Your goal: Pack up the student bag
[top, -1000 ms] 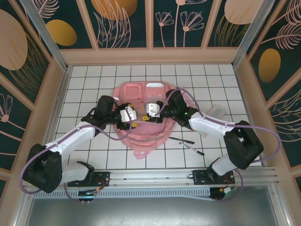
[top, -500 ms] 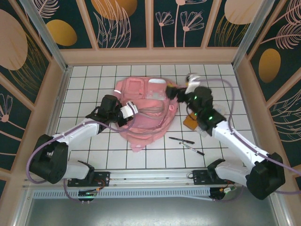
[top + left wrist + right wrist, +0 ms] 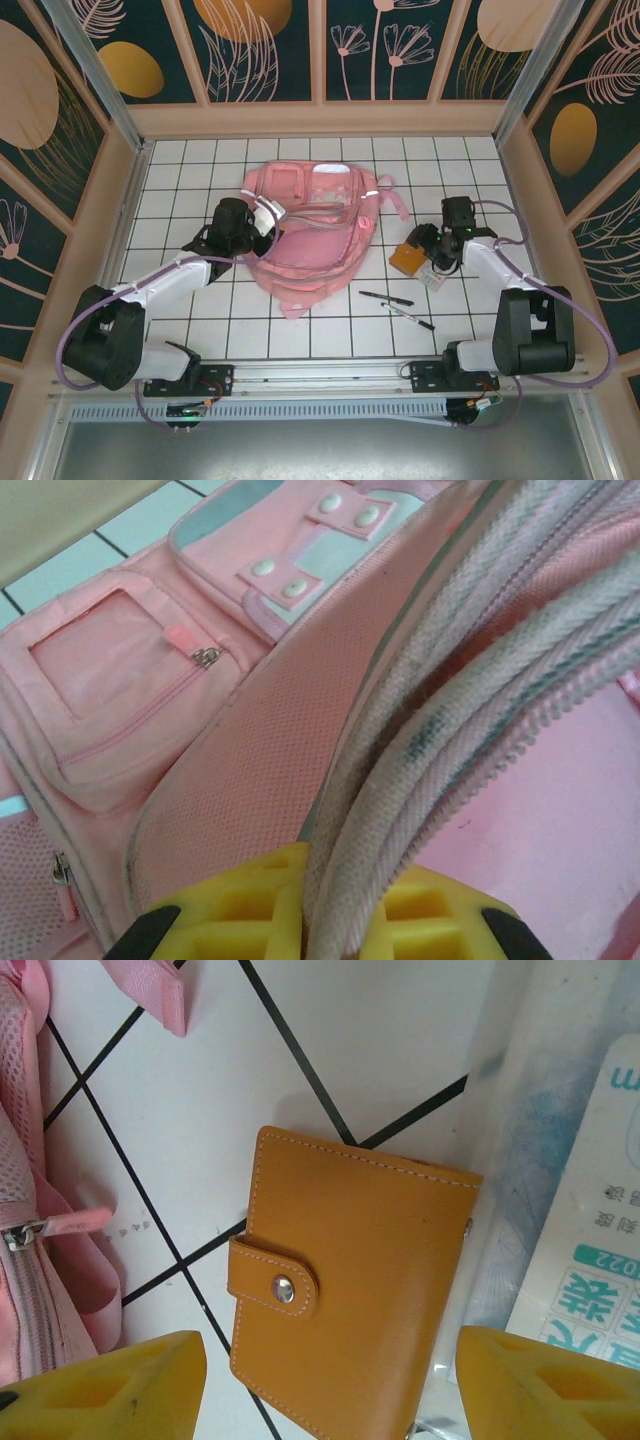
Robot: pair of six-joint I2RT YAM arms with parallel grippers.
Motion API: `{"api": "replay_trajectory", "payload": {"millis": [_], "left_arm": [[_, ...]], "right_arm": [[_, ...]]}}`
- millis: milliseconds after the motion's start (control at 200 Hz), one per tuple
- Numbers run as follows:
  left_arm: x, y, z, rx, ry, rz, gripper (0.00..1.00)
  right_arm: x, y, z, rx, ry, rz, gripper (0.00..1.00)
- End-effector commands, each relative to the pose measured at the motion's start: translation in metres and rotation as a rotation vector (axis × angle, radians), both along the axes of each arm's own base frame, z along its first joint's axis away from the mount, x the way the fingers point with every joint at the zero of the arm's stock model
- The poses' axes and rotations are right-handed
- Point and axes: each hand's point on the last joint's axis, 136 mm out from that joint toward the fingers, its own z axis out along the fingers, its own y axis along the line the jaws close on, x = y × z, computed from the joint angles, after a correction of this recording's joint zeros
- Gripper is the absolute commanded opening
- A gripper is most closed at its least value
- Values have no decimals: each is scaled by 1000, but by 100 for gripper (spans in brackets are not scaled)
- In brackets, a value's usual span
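Left gripper [image 3: 335, 920] first: I see its yellow fingers [image 3: 240, 905] clamped on the grey-white zipper rim [image 3: 450, 710] of the large soft pink fabric student bag [image 3: 310, 255], on the bag's left side from above. The bag lies in the middle of the white, black-gridded tabletop [image 3: 200, 170], with its clear-plastic front pockets [image 3: 325, 190] toward the far wall. The rim runs up between the fingers. I cannot tell what is inside the bag.

On my right, the right gripper [image 3: 422, 250] hangs with its yellow fingers [image 3: 100, 1390] wide apart, off the bag's right side and not touching it. Between those fingers, on the tabletop, lies a tan leather wallet with a snap strap [image 3: 350, 1300]. Its right edge touches a clear plastic packet holding a printed card [image 3: 575, 1210]. A black pen [image 3: 385, 297] and a white pen with a black end [image 3: 412, 318] lie nearer to me, close to the wallet.
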Motion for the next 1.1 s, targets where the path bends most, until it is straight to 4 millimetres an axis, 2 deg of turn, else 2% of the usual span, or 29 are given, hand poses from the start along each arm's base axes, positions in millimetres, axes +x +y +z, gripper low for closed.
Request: {"api": "replay_trajectory", "payload": {"millis": [0, 85, 245, 390, 480, 560, 636, 696, 726, 821, 901, 971, 1096], "left_arm": [[18, 7, 29, -99, -12, 141, 6], [19, 5, 40, -108, -30, 135, 6], [26, 8, 79, -134, -108, 157, 6], [33, 9, 111, -148, -166, 173, 6], [35, 10, 126, -159, -192, 184, 0], [36, 11, 136, -165, -216, 188, 0], [37, 14, 143, -163, -229, 207, 0], [39, 20, 139, -159, -209, 248, 0], [42, 22, 151, -171, -222, 270, 0], [47, 31, 153, -173, -196, 347, 0], [51, 42, 152, -182, -165, 433, 0], [53, 48, 150, -189, -146, 486, 0], [59, 47, 151, -184, -106, 508, 0]], "right_arm": [[-8, 6, -1, 77, 39, -4, 67], [-14, 7, -11, 102, 67, -5, 65], [-17, 5, -24, 119, 82, -30, 63], [-13, 7, -35, 137, 94, -25, 54], [-13, 7, -44, 137, 113, -27, 52], [-8, 10, -45, 154, 97, -14, 41], [-3, 16, -43, 180, 84, 6, 23], [2, 17, -41, 187, 71, 17, 8], [4, 18, -39, 189, 65, 20, 2], [8, 22, -24, 206, 29, 31, 0], [13, 31, -3, 255, -15, 50, 0], [17, 44, 25, 302, -67, 77, 0], [22, 73, 83, 351, -156, 155, 0]]}}
